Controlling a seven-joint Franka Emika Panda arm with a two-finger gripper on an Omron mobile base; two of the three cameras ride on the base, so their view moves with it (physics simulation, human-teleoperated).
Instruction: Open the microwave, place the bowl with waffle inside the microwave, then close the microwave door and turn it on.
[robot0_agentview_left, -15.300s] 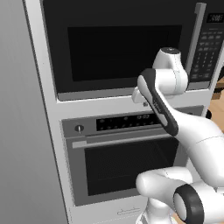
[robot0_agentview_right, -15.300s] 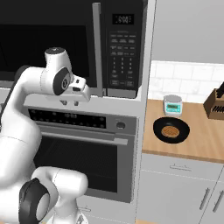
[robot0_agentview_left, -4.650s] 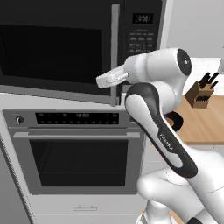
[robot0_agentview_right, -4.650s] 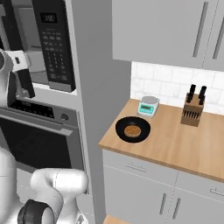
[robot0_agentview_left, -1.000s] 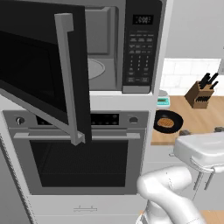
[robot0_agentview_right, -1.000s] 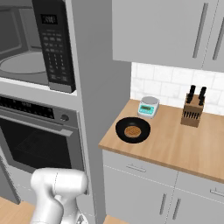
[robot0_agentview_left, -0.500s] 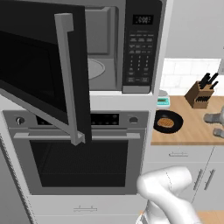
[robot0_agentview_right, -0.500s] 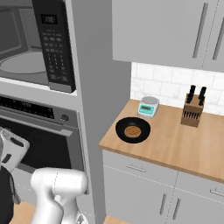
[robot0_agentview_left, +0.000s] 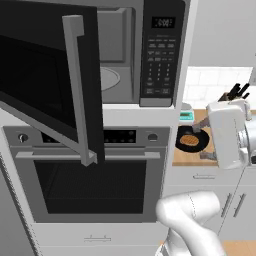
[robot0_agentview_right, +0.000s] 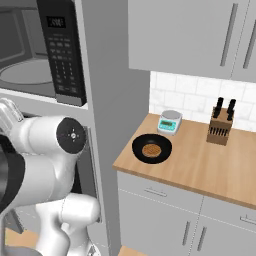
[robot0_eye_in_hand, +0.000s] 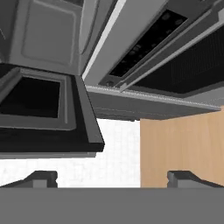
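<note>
While the microwave door (robot0_agentview_left: 50, 85) hangs swung wide at the left of the left base view, the microwave (robot0_agentview_left: 150, 55) shows its grey cavity and keypad panel at upper centre. The bowl with waffle (robot0_agentview_right: 152, 149) sits on the wooden tabletop (robot0_agentview_right: 210, 165), centre of the right base view, just in front of a small scale (robot0_agentview_right: 169, 121) and well apart from a knife block (robot0_agentview_right: 220, 125) to its right. In the hand view the two fingers (robot0_eye_in_hand: 41, 178) rise at the lower corners, spread wide and grasping nothing. In the left base view the bowl lies at centre right, just left of the white hand, though the fingertips there are hard to make out, perhaps near it. Below the microwave sits an oven (robot0_agentview_left: 95, 175).
</note>
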